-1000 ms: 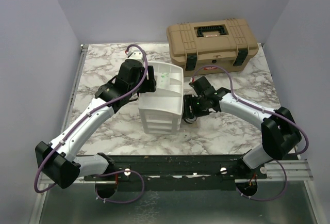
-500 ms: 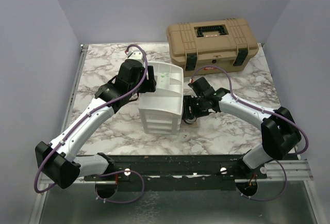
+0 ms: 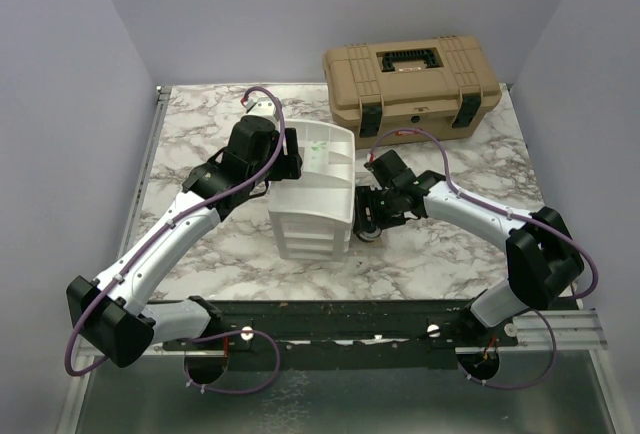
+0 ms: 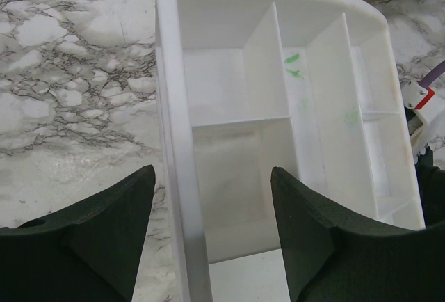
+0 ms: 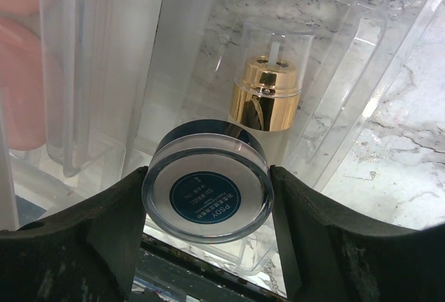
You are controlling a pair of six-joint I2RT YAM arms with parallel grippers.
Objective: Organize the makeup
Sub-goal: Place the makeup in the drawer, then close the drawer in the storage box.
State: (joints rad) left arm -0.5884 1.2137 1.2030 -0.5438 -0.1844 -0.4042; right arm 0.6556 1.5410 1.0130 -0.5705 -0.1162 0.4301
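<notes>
Mid-frame in R wrist view: round blue-centred compact (image 5: 207, 192), flat face toward cam, print on the blue disc too fine to read. Pinched at both sides by right gripper (image 5: 207, 208), dark fingers (image 5: 94, 243) pressed on its rim from lower left and lower right. Just behind, upper centre: clear-capped bottle (image 5: 268, 99) w/ gold collar, upright in a clear plastic tray (image 5: 361, 58) w/ moulded compartments. Far left, seen thru the clear plastic: pink shapes (image 5: 21, 72), blurred, can't tell what exactly. Lower right of frame: bare marble table (image 5: 396, 170).

In top view, same gripper low and just right of centre, just beside the right side of the white drawer unit (image 3: 312, 199). Compact too small to make out there. Upper centre-right: tan toolbox (image 3: 410, 82), lid shut, apart from the unit.

In L wrist view: left gripper (image 4: 212, 236) spread wide, one finger at each bottom corner. Unit's left wall running up betw. them; can't tell if either pad touches it. Open top of unit split into several compartments, faint green smudges (image 4: 292, 65) on a divider upper centre. Sliver of toolbox at top right edge. From above, L gripper at the unit's upper left corner.
</notes>
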